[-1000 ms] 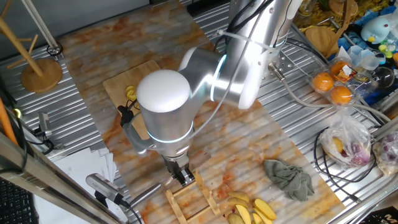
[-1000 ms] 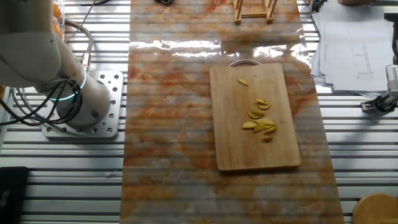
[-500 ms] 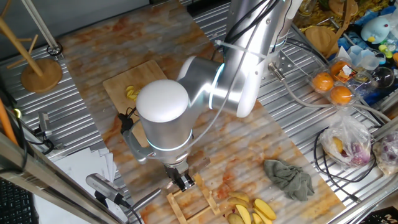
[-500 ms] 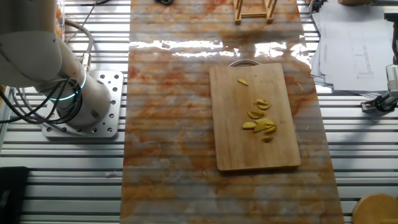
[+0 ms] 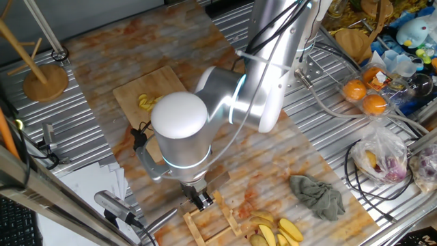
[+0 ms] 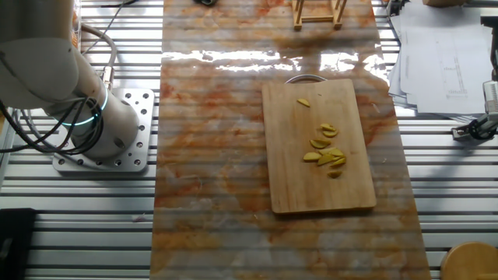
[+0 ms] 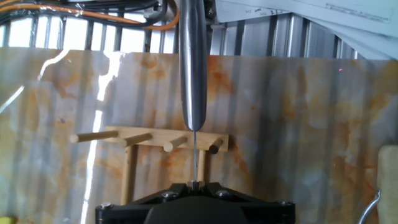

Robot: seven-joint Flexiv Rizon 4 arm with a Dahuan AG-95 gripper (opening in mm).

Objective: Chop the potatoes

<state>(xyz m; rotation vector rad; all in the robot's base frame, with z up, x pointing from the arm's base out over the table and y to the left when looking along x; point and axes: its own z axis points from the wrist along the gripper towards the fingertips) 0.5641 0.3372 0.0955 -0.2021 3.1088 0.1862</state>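
My tool [image 5: 199,199], clamped on a knife [image 7: 192,68], hangs over the wooden rack [image 7: 149,142], well apart from the board [image 6: 318,148] where the potato slices [image 6: 325,152] lie.

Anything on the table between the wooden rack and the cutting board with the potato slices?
Nothing: in the other fixed view, only bare marbled table separates the wooden rack from the cutting board holding the potato slices.

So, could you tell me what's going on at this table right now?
The arm's gripper is down at the wooden rack at the table's edge, in line with the knife above the rack. The fingers grip the blade. The potato slices lie cut on the cutting board, away from the arm.
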